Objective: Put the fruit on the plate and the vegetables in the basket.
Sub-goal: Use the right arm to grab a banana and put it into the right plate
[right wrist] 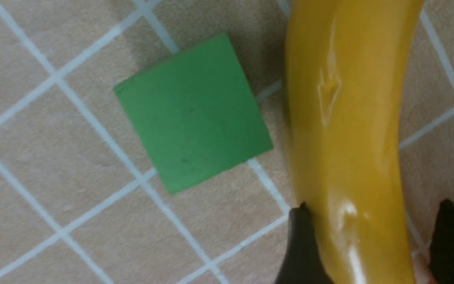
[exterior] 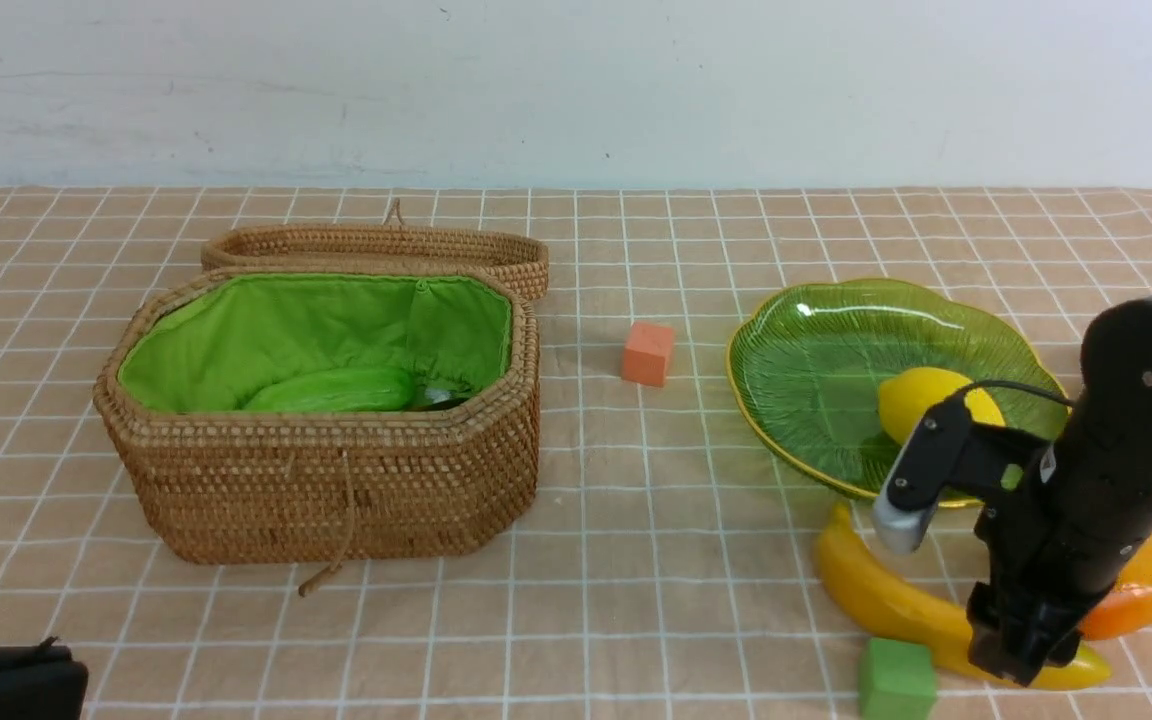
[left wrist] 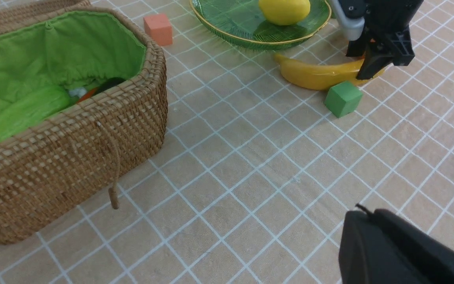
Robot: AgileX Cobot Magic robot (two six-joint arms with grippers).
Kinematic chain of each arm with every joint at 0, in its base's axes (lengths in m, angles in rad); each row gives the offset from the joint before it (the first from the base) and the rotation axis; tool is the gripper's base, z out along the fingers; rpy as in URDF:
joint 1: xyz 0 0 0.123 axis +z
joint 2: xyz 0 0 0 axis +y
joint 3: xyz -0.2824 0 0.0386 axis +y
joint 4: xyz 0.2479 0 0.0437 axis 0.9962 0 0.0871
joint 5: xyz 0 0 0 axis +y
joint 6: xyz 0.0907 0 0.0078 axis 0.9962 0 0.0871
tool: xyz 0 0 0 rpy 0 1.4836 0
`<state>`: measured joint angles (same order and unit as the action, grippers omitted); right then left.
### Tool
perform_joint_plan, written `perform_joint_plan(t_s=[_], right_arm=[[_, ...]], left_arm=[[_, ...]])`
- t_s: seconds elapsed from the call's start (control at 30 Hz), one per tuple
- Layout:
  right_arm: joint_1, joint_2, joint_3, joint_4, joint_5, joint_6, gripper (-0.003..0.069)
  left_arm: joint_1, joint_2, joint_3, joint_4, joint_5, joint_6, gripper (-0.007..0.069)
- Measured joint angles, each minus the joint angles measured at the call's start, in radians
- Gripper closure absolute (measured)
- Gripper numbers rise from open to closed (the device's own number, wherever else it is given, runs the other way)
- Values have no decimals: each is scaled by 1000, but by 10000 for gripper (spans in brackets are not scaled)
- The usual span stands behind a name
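Banana (right wrist: 349, 138): glossy, rigid, probably light and slippery; best pinched across mid-body; right fingers (right wrist: 302, 252) spread astride it, left fingers (left wrist: 388, 248) pressed together.

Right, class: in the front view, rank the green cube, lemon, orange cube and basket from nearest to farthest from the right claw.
1. Green cube, just left.
2. Lemon, on the plate.
3. Orange cube, centre.
4. Basket, far left.

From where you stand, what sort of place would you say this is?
Probably a staged robot-trial tabletop, not a kitchen: a toy banana, a plain green cube, a checked cloth before a bare white wall.
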<state>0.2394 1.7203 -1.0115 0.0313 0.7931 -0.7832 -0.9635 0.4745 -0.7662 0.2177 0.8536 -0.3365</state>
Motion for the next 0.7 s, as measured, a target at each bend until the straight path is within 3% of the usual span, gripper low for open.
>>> perform_joint_plan(t_s=[0.23, 0.33, 0.37, 0.53, 0.7], right_arm=[[0, 68, -6, 2, -45, -29, 237], [0, 68, -6, 14, -41, -44, 292], [1, 62, -6, 39, -38, -66, 340], [26, -5, -9, 76, 7, -101, 344], [66, -114, -97, 143, 36, -28, 344]], left_arm=[[0, 0, 1, 5, -18, -1, 638], [0, 0, 1, 6, -25, -1, 638], [0, 0, 1, 6, -32, -1, 638], [0, 0, 1, 1, -40, -1, 638], [0, 0, 1, -5, -95, -1, 638]])
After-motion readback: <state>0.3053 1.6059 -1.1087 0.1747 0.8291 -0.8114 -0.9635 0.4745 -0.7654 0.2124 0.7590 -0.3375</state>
